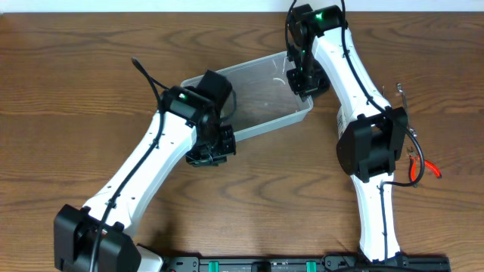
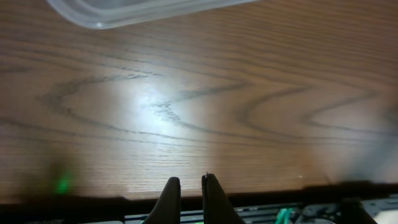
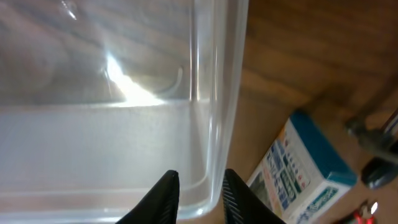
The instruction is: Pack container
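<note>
The clear plastic container (image 1: 265, 94) lies slanted in the middle of the table, with nothing visible inside it. My right gripper (image 3: 200, 177) straddles its right-end corner: one finger is inside the wall, the other outside, and the rim (image 3: 214, 124) is loosely between them. From overhead that gripper (image 1: 301, 81) sits at the tub's right end. My left gripper (image 2: 191, 179) is shut and holds nothing. It hovers over bare wood just off the tub's near-left corner (image 2: 137, 12), apart from it.
A small blue-and-white box (image 3: 305, 171) lies on the wood right beside the tub's right-end corner. Red-handled pliers (image 1: 420, 168) and a thin metal tool (image 1: 399, 94) lie to the right of the right arm. The table's near edge shows in the left wrist view.
</note>
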You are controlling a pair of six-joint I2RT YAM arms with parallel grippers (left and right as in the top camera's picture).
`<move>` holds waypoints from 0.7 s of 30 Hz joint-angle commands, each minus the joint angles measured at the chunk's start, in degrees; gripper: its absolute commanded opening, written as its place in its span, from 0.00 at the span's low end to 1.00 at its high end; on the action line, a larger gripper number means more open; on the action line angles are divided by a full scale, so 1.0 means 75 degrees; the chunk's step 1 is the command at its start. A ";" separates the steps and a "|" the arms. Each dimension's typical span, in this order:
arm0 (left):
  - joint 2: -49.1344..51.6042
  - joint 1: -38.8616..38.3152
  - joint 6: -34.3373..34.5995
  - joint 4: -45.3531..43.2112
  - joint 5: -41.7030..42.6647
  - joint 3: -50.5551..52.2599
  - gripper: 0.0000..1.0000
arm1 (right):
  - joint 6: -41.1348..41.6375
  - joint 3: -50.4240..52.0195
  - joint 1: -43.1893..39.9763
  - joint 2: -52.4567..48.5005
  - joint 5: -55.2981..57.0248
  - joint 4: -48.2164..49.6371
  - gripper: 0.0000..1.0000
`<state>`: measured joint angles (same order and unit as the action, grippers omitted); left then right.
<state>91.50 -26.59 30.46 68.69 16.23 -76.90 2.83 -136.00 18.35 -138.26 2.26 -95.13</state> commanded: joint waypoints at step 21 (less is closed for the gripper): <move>0.0032 0.0003 0.0157 -0.0344 -0.0460 0.0195 0.06 | 0.0181 0.0020 0.0064 0.0682 0.0099 0.0551 0.01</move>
<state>91.50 -26.59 31.33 65.98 13.76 -75.55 4.40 -135.96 18.35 -137.45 3.03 -91.55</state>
